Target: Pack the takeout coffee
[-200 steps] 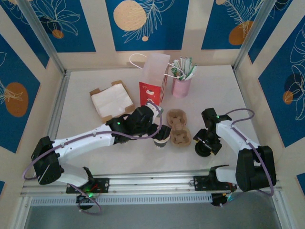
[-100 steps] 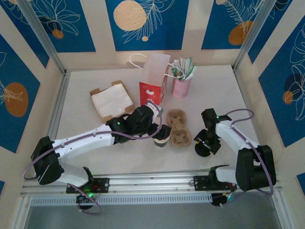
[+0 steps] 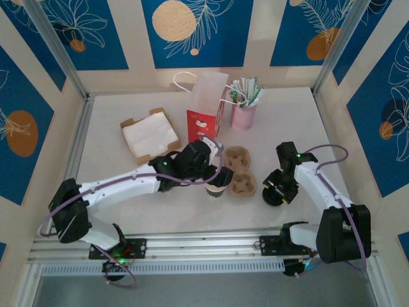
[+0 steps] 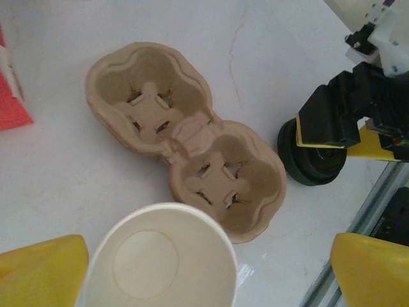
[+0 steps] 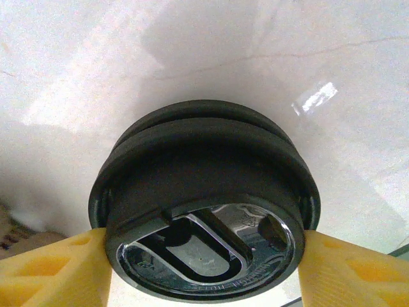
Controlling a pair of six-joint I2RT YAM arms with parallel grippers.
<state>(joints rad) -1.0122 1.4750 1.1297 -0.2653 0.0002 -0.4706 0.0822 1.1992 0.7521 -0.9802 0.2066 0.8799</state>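
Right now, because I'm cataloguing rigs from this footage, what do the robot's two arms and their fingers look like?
The left arm and right arm match: white links joined by black joint housings, each with a thin purple cable looping alongside and a small green light near the wrist. The left fingers and right fingers are chunky yellow blocks.

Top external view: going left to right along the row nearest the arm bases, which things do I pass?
Cup → carrier → lid.
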